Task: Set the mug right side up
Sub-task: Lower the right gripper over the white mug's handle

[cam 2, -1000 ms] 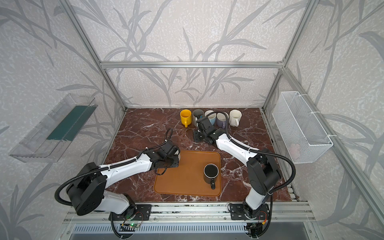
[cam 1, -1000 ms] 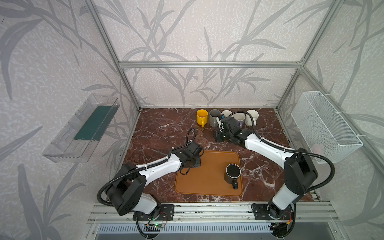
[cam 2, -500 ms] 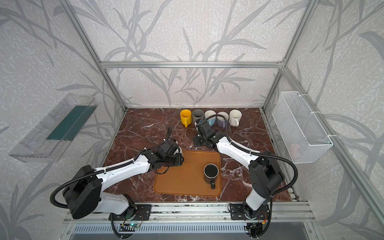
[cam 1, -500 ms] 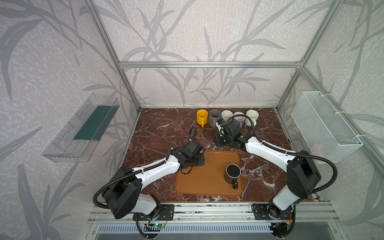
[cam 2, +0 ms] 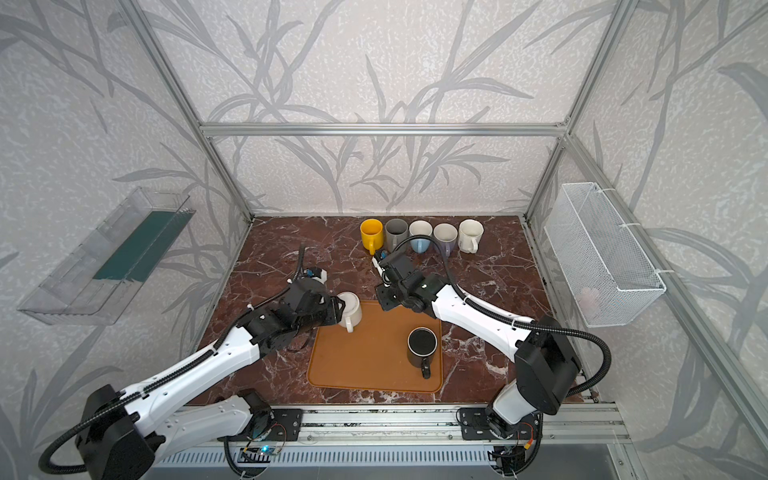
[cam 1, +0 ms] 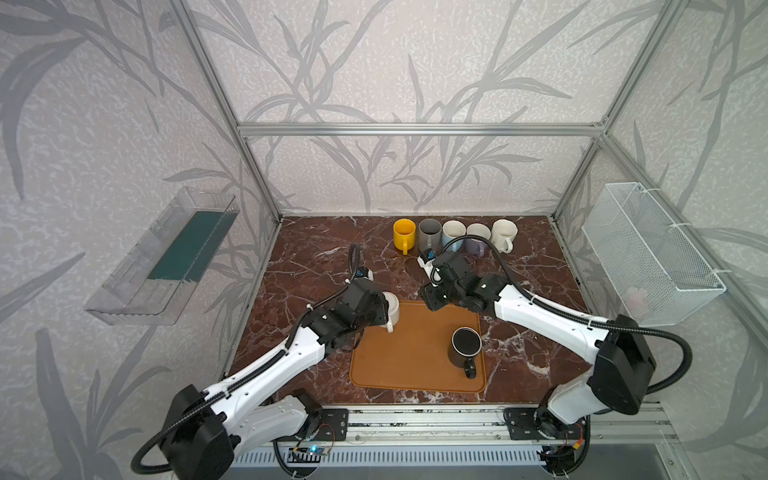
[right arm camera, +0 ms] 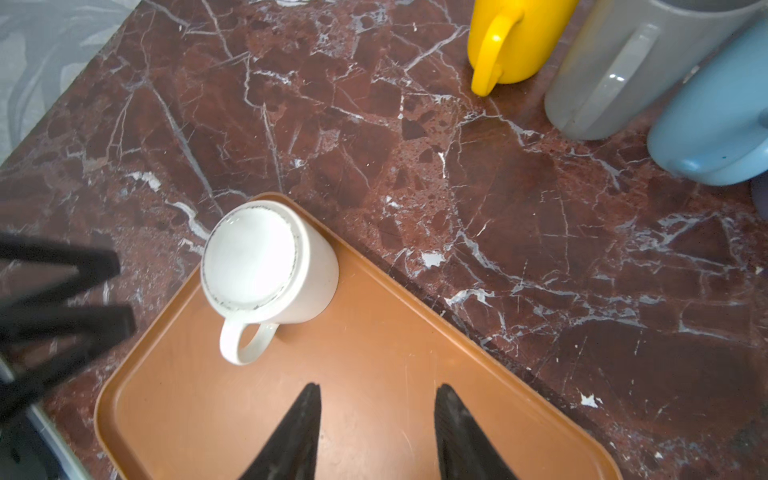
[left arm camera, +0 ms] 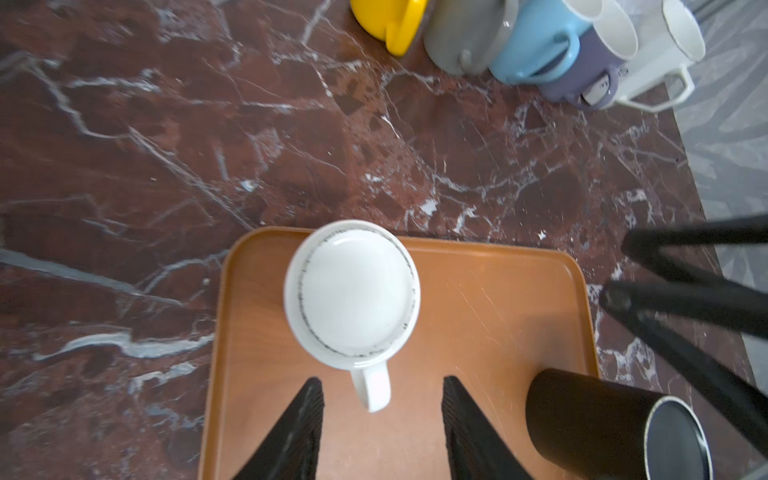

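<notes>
robot lab, aluminium frame (cam 1: 415,129), wallpapered walls (cam 1: 415,62)

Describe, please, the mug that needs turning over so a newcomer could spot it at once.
Find the brown tray near the front of the marble table. Two mugs stand on it; the one at its far left corner is the white mug, flat base upward, while its neighbour is the black mug.

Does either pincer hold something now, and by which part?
Nothing is held. The left pincer is open above and short of the upside-down white ceramic mug without touching it; the right pincer is open, empty.
</notes>
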Available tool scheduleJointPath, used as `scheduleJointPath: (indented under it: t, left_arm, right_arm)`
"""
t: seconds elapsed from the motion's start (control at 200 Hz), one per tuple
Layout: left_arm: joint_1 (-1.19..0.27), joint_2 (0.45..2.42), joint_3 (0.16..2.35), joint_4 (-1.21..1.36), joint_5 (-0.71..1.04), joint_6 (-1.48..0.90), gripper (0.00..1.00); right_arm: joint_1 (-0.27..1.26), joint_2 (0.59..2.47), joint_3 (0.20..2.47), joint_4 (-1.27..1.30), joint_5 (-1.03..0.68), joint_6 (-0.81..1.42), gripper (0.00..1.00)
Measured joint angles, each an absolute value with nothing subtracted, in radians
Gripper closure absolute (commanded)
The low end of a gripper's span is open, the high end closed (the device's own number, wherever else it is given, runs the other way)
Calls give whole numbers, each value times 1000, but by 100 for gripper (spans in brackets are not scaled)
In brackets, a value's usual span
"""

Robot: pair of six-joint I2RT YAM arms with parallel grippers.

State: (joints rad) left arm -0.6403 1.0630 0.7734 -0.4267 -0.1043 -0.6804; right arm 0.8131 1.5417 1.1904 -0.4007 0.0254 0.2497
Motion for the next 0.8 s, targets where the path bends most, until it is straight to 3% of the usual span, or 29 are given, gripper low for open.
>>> scheduleJointPath:
  t: [0.395, 0.8]
  left_arm:
    - [-519, 1016, 736, -535, -157, -645, 51]
    - [-480, 1014, 709, -539, -155, -635, 51]
  right_arm:
    - [950, 1610, 1283, -536, 69, 266, 53]
    - [1069, 1815, 1388, -563, 63, 467, 49]
